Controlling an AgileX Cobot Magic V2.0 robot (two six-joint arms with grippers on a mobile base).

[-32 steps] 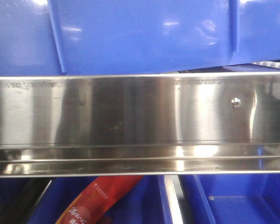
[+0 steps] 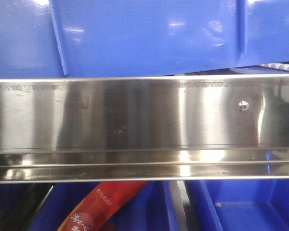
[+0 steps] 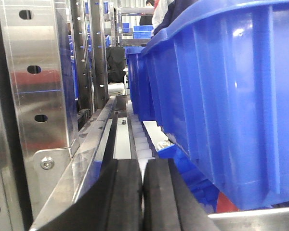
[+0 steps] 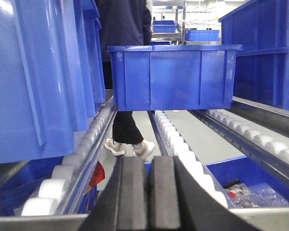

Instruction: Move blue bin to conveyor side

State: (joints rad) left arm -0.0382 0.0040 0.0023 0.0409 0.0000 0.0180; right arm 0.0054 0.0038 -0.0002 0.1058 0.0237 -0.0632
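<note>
Blue bin point(image 3: 221, 96) sat behind steel rail point(image 2: 135, 115), over rollers point(image 4: 62, 172). Left tool point(image 3: 143, 195) and right tool point(image 4: 148, 192) flanked it, both pinched fully closed, empty. Judged: press closed tools evenly against opposite bin walls, keep level, lift clear of rail before moving.

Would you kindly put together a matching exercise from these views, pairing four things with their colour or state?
Things:
1. steel rail
2. packet
3. rollers
4. left gripper

Colour or state:
A. white
B. shut, with nothing held
C. shiny silver
D. red with printed writing

Pairs: 1-C, 2-D, 3-A, 4-B.
</note>
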